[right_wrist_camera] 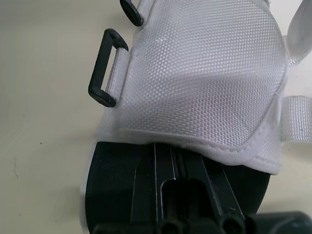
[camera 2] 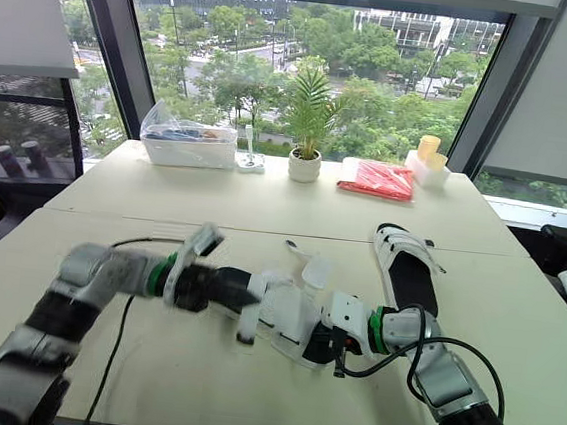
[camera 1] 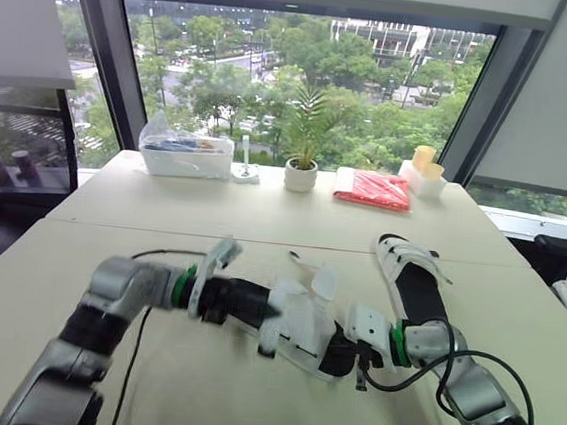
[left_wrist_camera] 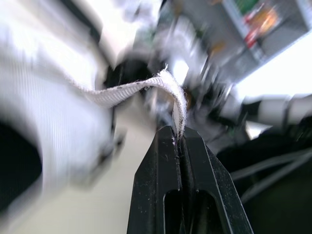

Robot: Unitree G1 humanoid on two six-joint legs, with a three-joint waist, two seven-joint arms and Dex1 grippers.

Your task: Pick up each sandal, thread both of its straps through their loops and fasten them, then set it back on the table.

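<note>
The left gripper has its two black fingers pressed together on the free end of a white woven webbing strap. The strap arches from the fingertips back toward the sandal's upper, and its cut end is frayed.

The white fabric sandal with a black sole is at the front-centre of the smooth, pale beige table, between the two grippers. Whether its sole rests on the table cannot be told.

The right gripper is clamped on the near end of the sandal. Its fingers lie side by side against the finely ribbed black footbed, with the tips under the rounded, stitched hem of the upper. The upper is a coarse basket-weave textile, domed in shape. A black rectangular plastic loop with rounded corners hangs from its edge on a short webbing tab. The table surface shows through the loop.

A second sandal of the same make lies flat on the table to the robot's right and farther back, apart from the first. Its long black footbed is exposed.
</note>
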